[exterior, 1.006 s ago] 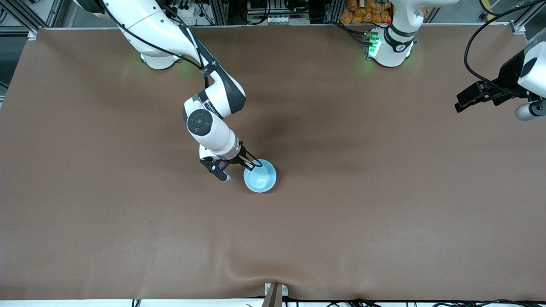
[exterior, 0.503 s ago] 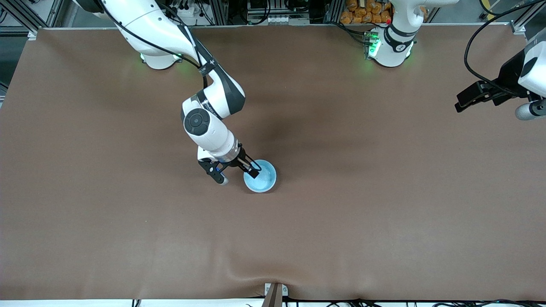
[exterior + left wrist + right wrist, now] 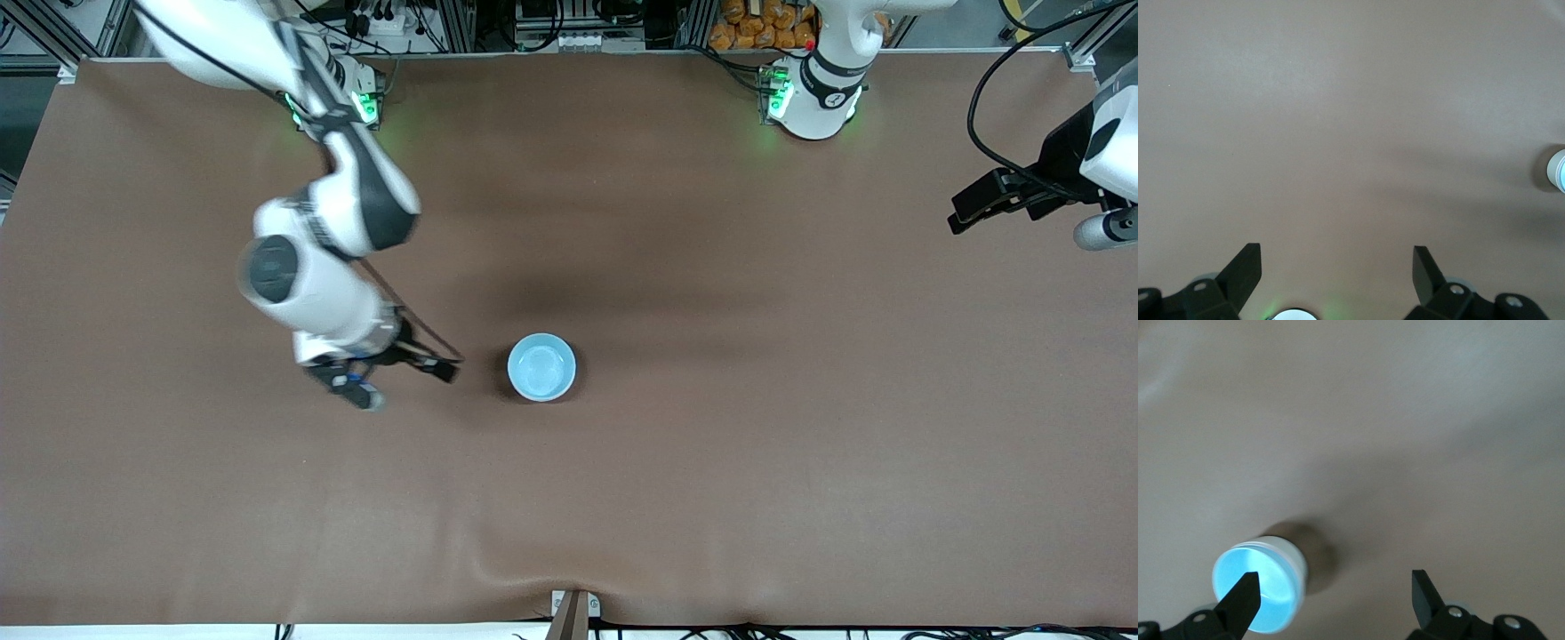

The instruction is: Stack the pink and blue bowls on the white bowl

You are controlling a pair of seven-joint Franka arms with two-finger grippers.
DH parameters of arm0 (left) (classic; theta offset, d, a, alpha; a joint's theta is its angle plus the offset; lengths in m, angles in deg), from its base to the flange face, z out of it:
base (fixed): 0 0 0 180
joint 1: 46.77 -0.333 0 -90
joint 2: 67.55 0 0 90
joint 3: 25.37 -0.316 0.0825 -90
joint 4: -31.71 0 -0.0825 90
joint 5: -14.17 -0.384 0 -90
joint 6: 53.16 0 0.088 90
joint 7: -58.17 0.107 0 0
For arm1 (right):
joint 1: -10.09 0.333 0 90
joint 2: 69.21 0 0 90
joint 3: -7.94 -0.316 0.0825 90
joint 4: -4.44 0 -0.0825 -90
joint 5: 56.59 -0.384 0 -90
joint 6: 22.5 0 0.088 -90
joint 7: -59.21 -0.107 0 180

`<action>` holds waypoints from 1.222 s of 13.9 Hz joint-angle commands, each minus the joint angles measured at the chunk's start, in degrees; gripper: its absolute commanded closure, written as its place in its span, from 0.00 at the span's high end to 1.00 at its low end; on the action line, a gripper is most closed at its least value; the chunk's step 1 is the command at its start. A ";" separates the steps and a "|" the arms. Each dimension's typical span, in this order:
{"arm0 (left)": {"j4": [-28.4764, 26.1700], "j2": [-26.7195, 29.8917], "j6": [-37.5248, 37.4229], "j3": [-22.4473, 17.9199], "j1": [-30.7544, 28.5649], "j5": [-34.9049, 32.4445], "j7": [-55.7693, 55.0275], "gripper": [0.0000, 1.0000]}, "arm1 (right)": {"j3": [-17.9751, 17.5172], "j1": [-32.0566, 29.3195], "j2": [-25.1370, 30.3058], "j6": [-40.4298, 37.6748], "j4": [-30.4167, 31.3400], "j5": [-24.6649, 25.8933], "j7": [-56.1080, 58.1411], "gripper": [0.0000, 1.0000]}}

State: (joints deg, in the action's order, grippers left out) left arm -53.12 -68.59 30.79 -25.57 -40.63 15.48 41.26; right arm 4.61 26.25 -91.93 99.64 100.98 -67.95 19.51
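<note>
The light blue bowl point(image 3: 541, 367) sits upright mid-table, and only its blue inside shows from above. In the right wrist view the blue bowl point(image 3: 1255, 590) has a pale white wall point(image 3: 1298, 565) below its rim, which looks like the white bowl under it. The pink bowl is hidden. My right gripper point(image 3: 436, 363) hangs open and empty beside the bowls, toward the right arm's end of the table and apart from them; its fingers point(image 3: 1335, 583) stand wide. My left gripper point(image 3: 965, 213) waits open point(image 3: 1338, 257) at the left arm's end, with the bowl point(image 3: 1558, 170) far off.
The brown table mat point(image 3: 711, 498) is bare around the bowls. A small bracket point(image 3: 573, 613) sits at the table edge nearest the front camera. The arm bases point(image 3: 813, 98) stand along the edge farthest from that camera.
My right gripper opened, let go of the blue bowl's rim and swung away toward the right arm's end of the table. The bowl stayed in place. The left arm has not moved.
</note>
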 commanded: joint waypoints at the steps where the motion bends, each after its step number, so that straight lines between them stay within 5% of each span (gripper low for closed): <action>1: -0.16 1.03 -0.89 0.11 0.09 -0.34 1.44 1.00 | -1.06 -6.55 4.69 -5.83 1.90 0.37 10.85 1.00; 6: -0.16 1.03 -0.89 0.11 0.09 -0.42 1.44 1.00 | -0.89 -13.69 11.54 -14.10 2.33 0.63 22.90 1.00; 12: -0.16 0.77 -0.71 0.11 0.62 -0.51 1.44 1.00 | 1.12 -17.38 20.78 -20.07 5.68 9.68 36.60 1.00; 17: -0.16 0.59 -0.63 0.20 0.62 -0.51 1.44 1.00 | 5.70 -19.66 21.05 -34.13 -5.47 9.69 46.39 1.00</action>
State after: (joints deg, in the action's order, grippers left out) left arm -53.14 -68.58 30.76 -25.43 -40.09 15.48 41.26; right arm 10.69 8.20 -70.99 70.03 99.95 -58.82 64.12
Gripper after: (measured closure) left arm 0.000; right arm 0.000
